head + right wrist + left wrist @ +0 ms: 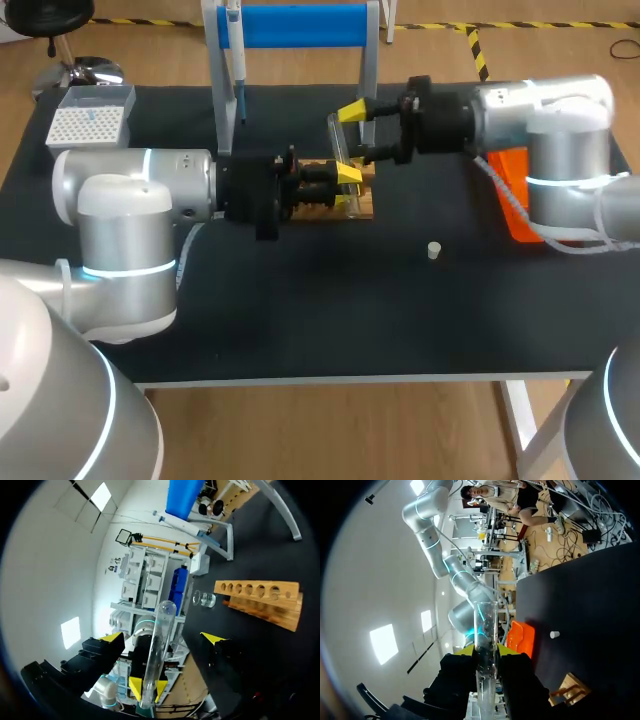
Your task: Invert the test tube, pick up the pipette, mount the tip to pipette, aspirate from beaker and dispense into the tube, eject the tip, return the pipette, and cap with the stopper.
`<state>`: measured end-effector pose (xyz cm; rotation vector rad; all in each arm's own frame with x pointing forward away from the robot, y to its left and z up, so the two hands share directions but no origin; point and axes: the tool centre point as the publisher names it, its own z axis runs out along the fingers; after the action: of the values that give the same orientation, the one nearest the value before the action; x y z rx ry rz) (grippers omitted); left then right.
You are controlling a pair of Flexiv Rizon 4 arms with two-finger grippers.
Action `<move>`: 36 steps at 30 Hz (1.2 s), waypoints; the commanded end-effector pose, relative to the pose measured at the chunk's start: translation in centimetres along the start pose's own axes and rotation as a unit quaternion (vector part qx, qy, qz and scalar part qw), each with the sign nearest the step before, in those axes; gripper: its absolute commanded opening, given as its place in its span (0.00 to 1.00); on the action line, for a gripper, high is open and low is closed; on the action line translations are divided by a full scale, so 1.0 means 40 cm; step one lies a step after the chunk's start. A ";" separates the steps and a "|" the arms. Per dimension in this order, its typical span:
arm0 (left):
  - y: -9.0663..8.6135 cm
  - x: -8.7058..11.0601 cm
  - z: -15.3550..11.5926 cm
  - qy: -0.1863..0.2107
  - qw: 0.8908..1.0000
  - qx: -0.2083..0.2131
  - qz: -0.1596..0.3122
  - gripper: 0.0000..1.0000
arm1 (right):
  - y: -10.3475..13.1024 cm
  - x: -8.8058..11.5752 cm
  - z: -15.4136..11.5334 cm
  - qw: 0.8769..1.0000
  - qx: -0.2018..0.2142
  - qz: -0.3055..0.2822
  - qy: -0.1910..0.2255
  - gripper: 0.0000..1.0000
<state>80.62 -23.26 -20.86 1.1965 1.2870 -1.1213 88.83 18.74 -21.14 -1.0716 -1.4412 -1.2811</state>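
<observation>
A clear test tube (338, 150) is held off the table above the wooden rack (352, 205), with my left gripper (347, 178) shut on it. In the left wrist view the test tube (485, 630) runs out between the two fingers of the left gripper (485, 652). My right gripper (352, 135) stands open around the tube's upper part, its fingers apart from the glass. In the right wrist view the test tube (159, 645) hangs midway inside the right gripper (162, 638). The pipette (235, 60) hangs on its stand. A small stopper (434, 250) lies on the mat.
The tip box (90, 120) sits at the back left. An orange bin (515, 195) lies under my right arm. The stand with the blue top (300, 25) rises behind the rack. A glass beaker (204, 599) stands beside the wooden rack (260, 597).
</observation>
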 end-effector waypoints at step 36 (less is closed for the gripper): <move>0.001 -0.002 0.002 0.001 1.000 0.000 0.000 0.00 | -0.045 -0.132 -0.142 0.896 0.006 -0.380 -0.230 1.00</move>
<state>80.62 -23.25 -20.86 1.1965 1.2869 -1.1213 88.57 12.33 -25.93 -0.8516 -2.3654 -1.5982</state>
